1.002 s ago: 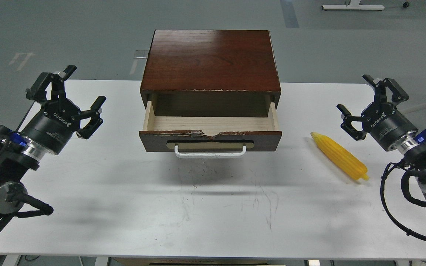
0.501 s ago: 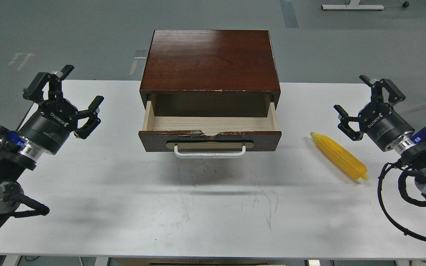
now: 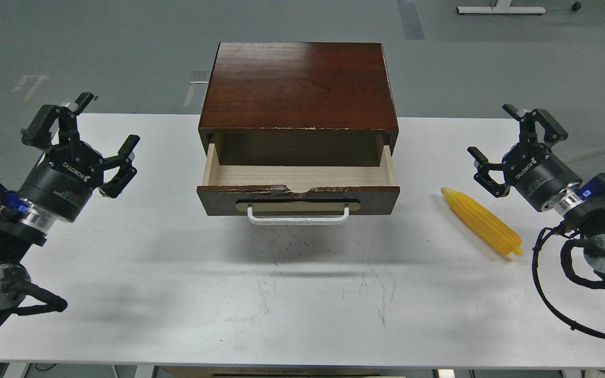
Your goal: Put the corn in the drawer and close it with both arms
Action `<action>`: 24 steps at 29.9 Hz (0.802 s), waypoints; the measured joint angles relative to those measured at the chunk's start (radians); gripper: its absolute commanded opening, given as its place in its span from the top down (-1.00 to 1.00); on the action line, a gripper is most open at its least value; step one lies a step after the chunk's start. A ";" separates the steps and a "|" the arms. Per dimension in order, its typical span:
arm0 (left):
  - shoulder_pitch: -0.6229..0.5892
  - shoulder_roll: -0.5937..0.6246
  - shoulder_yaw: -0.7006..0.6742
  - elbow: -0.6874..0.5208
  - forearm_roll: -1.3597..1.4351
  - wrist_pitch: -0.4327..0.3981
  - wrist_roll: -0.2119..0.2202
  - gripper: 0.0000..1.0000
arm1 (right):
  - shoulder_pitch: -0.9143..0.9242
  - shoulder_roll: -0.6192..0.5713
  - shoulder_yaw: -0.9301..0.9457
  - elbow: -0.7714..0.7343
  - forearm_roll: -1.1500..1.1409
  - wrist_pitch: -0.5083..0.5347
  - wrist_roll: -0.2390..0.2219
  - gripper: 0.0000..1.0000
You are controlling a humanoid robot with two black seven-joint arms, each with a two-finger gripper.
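The yellow corn (image 3: 482, 221) lies on the white table (image 3: 302, 294) at the right, tip pointing up-left. The drawer (image 3: 298, 185) of the dark reddish-brown box (image 3: 298, 86) is pulled open and its pale inside is empty; its white handle (image 3: 299, 216) faces me. My right gripper (image 3: 493, 137) is open and empty, hovering just up-right of the corn, apart from it. My left gripper (image 3: 104, 125) is open and empty, hovering at the far left of the table, well away from the drawer.
The box stands at the table's back middle. The table's front half (image 3: 292, 315) is bare with scuff marks. Black cables (image 3: 560, 294) hang from my right arm by the table's right edge. Grey floor lies beyond.
Both arms have drifted left a little: the left gripper moved left, the right gripper moved up and left slightly. The corn and the drawer have not moved.
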 measured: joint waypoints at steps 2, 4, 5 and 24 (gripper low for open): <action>0.002 0.000 -0.001 0.000 0.000 -0.006 0.000 -1.00 | 0.036 -0.036 -0.010 -0.009 -0.050 0.000 0.000 -1.00; 0.003 0.000 -0.001 0.001 0.000 -0.011 0.000 -1.00 | 0.079 -0.082 -0.039 -0.006 -0.135 0.000 0.000 -1.00; 0.003 -0.001 -0.001 0.001 0.000 -0.012 0.000 -1.00 | 0.103 -0.102 -0.061 0.000 -0.192 0.000 0.000 -1.00; 0.003 0.008 -0.003 0.002 0.004 -0.017 0.000 -1.00 | 0.473 -0.129 -0.447 0.040 -1.209 -0.035 0.000 -1.00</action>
